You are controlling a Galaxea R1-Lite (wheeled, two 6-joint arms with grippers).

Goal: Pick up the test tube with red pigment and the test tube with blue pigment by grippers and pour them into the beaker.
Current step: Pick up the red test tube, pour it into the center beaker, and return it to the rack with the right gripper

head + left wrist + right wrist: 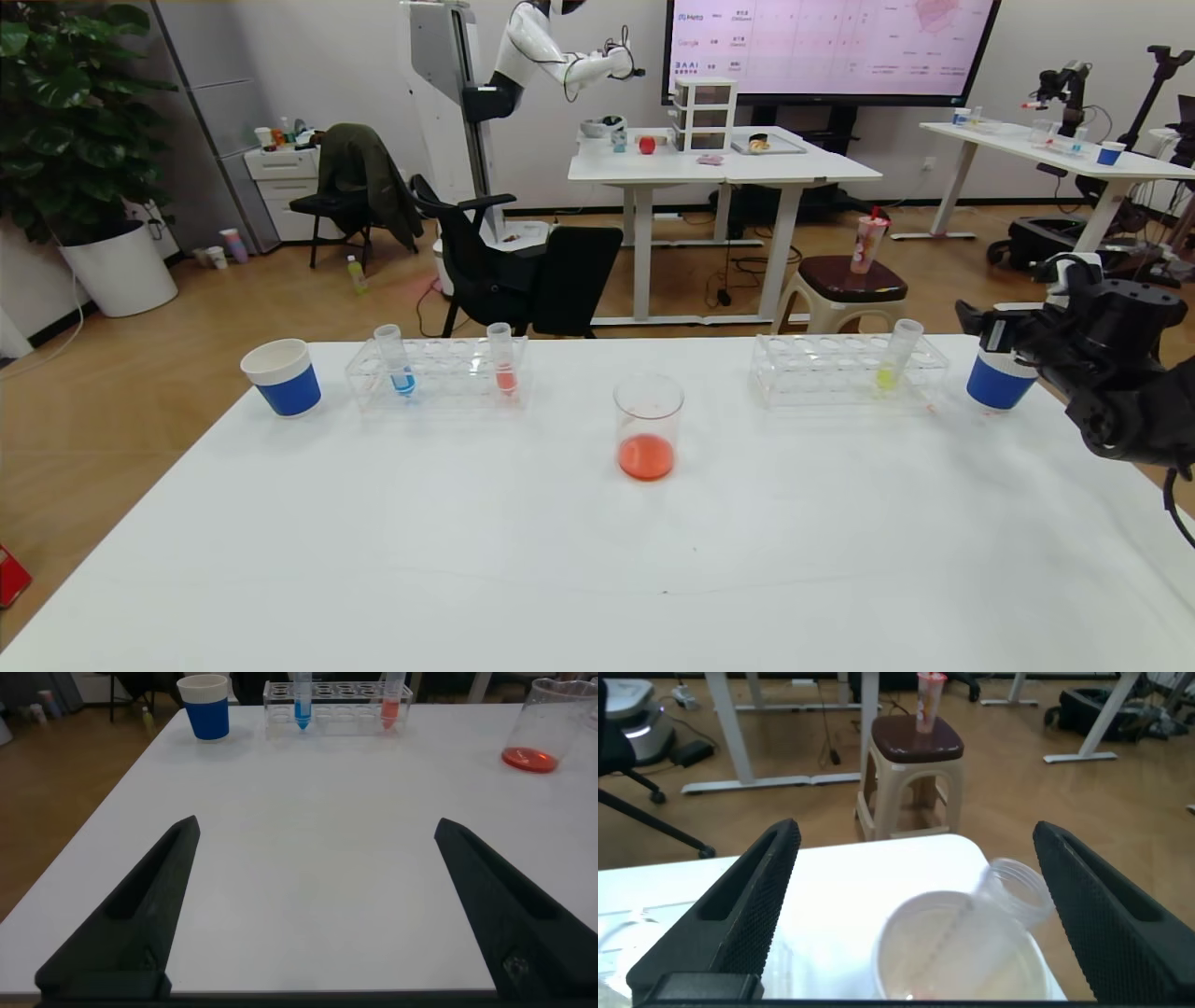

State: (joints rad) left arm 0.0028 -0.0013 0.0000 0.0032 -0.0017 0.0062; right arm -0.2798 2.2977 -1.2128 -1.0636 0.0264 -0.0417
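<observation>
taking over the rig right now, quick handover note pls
Left gripper: open, empty, low over the near table.
Right gripper: open, above the right paper cup, holding nothing.
Beaker: mid-table, with red liquid at its bottom, so the red pour looks done.
A clear tube with no visible liquid leans in that cup, likely the emptied red one.
Test tube with blue pigment: upright in the left rack, untouched, beside a paler salmon tube.
Left to do: pick up the blue tube and pour it into the beaker.
</observation>
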